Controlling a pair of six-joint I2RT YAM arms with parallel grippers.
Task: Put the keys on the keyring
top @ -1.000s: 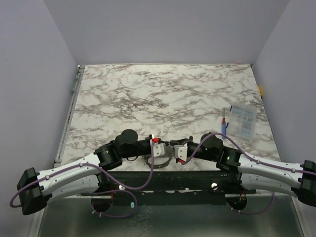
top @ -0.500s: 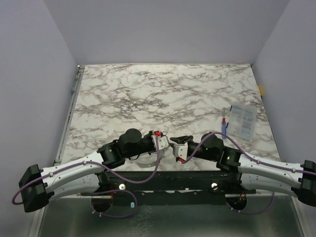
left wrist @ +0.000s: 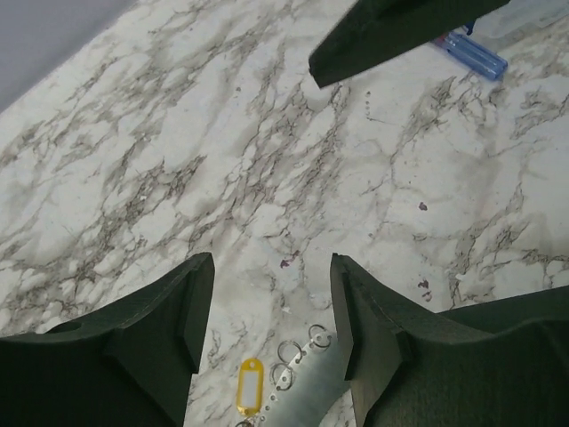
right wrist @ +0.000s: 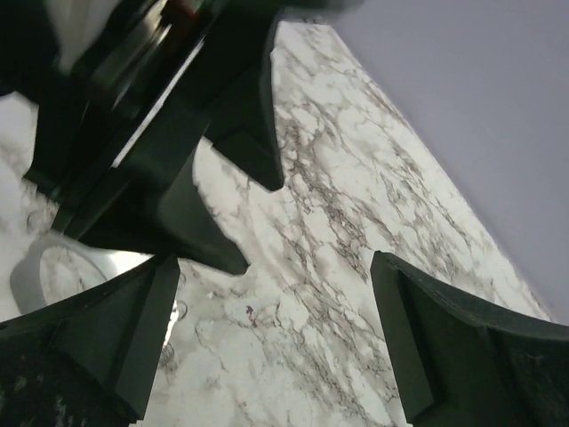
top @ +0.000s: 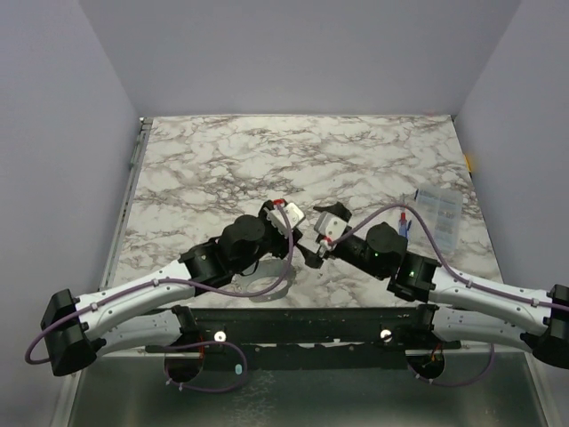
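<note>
My left end effector (left wrist: 271,267) and right end effector (right wrist: 276,262) are both released, holding nothing. The keys (left wrist: 307,391) and keyring (left wrist: 284,374) lie together by the bench's near edge, just in front of the left one, which is nearer. The key looks slanted toward the right edge.

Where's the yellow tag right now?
Left wrist view, bottom edge: the yellow tag lies on the table below the left gripper's gap, beside small wire rings.
</note>
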